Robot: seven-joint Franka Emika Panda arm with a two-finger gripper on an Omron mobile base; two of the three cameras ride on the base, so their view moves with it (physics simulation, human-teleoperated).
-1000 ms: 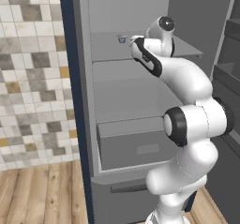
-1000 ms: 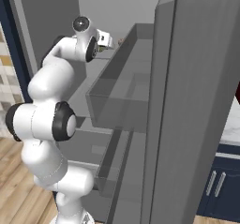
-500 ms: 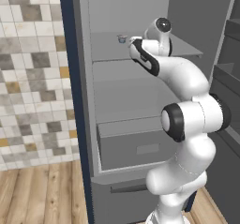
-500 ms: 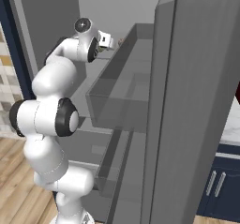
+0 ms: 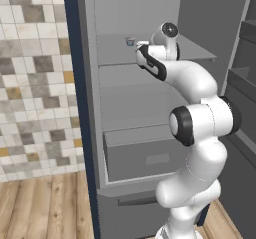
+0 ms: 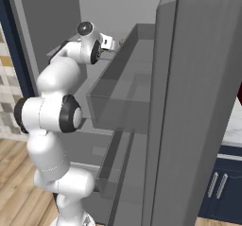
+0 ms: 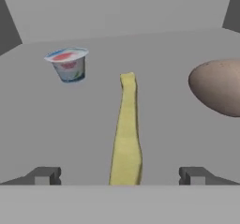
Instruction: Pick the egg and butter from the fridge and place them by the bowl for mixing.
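The fridge (image 5: 90, 133) stands open, and my arm reaches onto its upper shelf (image 5: 115, 53). In the hand view the butter (image 7: 126, 134), a thin yellow stick, lies lengthwise on the shelf floor, its near end between my fingertips (image 7: 44, 175). My gripper (image 7: 119, 176) is open and holds nothing. The egg (image 7: 218, 87), brownish-tan and speckled, rests to the right of the butter, cut off by the frame edge. The bowl is out of view.
A small pale cup (image 7: 69, 63) with a red-and-blue lid stands left of the butter, also seen as the cup (image 5: 130, 41) just beyond my hand. The fridge door's shelves (image 6: 127, 92) hang close on the right. A wide drawer (image 5: 145, 155) sits below.
My hand has eased slightly further in over the upper shelf. The gripper has stayed open, and the things on the shelf have not moved.
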